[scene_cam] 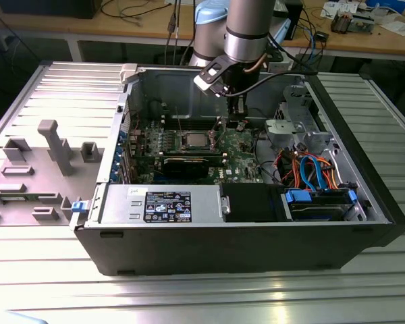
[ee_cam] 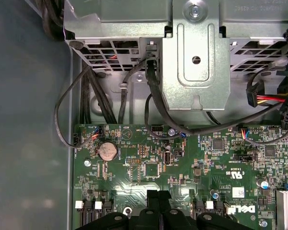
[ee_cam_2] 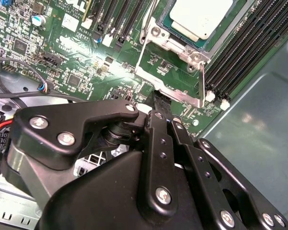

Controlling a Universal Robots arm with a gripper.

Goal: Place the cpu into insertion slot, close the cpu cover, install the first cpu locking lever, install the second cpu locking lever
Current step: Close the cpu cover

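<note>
- We see the gripper (scene_cam: 237,124) hanging inside the open computer case (scene_cam: 189,250). Its matt black fingers (ee_cam_2: 156,129) (ee_cam: 153,206) are drawn close together, with only a hairline slit between them in both wrist views. We can make out nothing held in that slit.
- The cpu (ee_cam_2: 201,17) is a flat square with a dull silver-grey metal top. It lies seated in the insertion slot (scene_cam: 183,142), just ahead of the fingers in the second wrist view and towards the exterior view's left of them.
- The cpu cover (ee_cam_2: 177,45) is a thin frame of stamped metal. It stands raised open beside the cpu, whose top is uncovered.
- A thin, bright wire locking lever (ee_cam_2: 202,84) runs just beside the fingers along the slot's edge. We cannot tell whether it is hooked down.
- Long black memory slots (ee_cam_2: 252,43) flank the insertion slot.
- The case is a black sheet-metal box. It holds the glossy green motherboard (ee_cam: 149,167), a silver power supply (scene_cam: 162,202) with a printed label, a grey galvanised drive cage (ee_cam: 197,62), and orange, blue and black cables (scene_cam: 310,169).
- A round silver coin cell (ee_cam: 107,151) sits in its holder on the board, ahead of the fingers in the first wrist view.
- The case rests on a ribbed aluminium table (scene_cam: 189,297). A grey plastic fixture (scene_cam: 54,145) stands well apart from the fingers, at the exterior view's left.
</note>
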